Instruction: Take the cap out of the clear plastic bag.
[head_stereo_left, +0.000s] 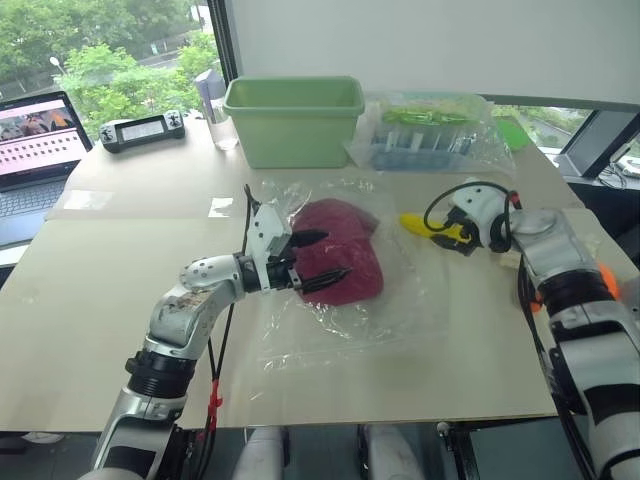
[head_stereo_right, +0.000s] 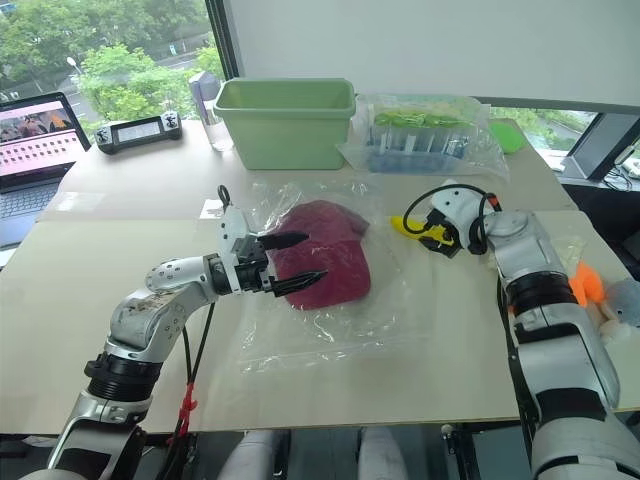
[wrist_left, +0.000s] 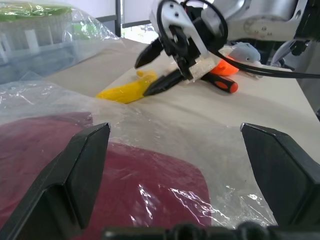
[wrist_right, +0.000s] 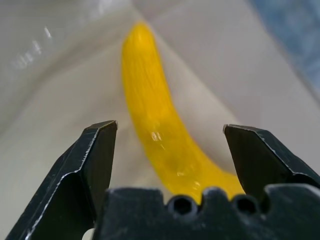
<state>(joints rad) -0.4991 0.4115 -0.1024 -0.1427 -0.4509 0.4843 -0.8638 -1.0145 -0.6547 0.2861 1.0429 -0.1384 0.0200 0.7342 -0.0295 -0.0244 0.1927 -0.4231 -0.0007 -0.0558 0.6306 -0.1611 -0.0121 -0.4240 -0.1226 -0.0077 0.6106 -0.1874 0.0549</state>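
The dark red cap (head_stereo_left: 345, 262) lies flat inside the clear plastic bag (head_stereo_left: 330, 330), which is spread on the middle of the table. My left gripper (head_stereo_left: 336, 256) is open at the cap's left edge, level, with one finger over the crown and one at its near side, the plastic between them and the fabric. In the left wrist view the cap (wrist_left: 125, 175) shows under glossy film between the fingers (wrist_left: 85, 165). My right gripper (wrist_right: 170, 127) is open and angled down over a yellow banana-shaped toy (wrist_right: 150, 110), just right of the bag.
A green bin (head_stereo_left: 293, 120) stands at the back, with another clear bag of green and blue-grey items (head_stereo_left: 425, 135) to its right. A laptop (head_stereo_left: 35, 140), a controller (head_stereo_left: 143, 128) and a clear cup (head_stereo_left: 218, 115) are at the back left. An orange plush toy (head_stereo_right: 585, 283) sits at the right edge.
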